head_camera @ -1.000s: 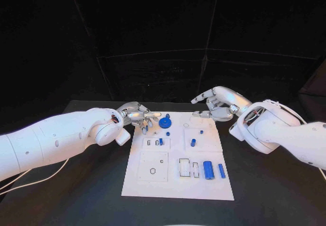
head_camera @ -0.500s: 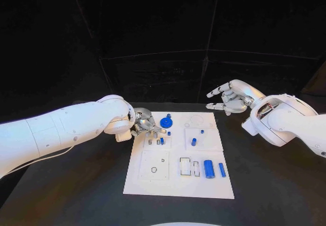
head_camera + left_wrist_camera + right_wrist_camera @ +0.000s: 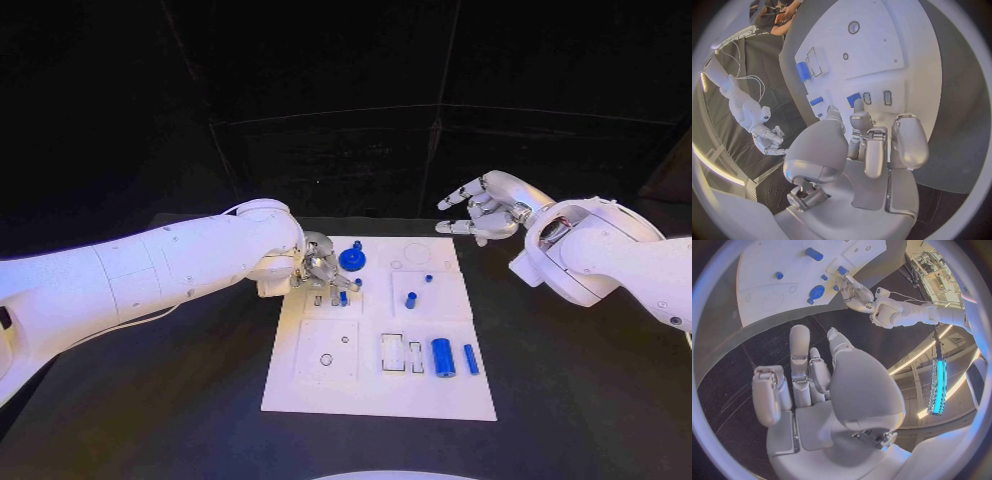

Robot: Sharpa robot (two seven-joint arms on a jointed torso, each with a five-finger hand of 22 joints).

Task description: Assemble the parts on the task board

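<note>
The white board (image 3: 378, 335) lies mid-table with blue parts on it: a round piece (image 3: 352, 261) at its 11 o'clock, two cylinders (image 3: 443, 357) at 4. The left hand (image 3: 320, 272) sits over the upper-left slots, grip unclear. The right hand (image 3: 483, 212) hovers at 1 o'clock, fingers apart, empty

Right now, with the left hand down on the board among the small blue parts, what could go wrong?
1. The left hand works close among several small blue parts standing in the board; a stray finger could knock one over.
2. The blue disc sits right beside that hand and could be nudged out of place.
3. The fingers hide the spot they work on in the head view, so a misaligned part might go unnoticed.
</note>
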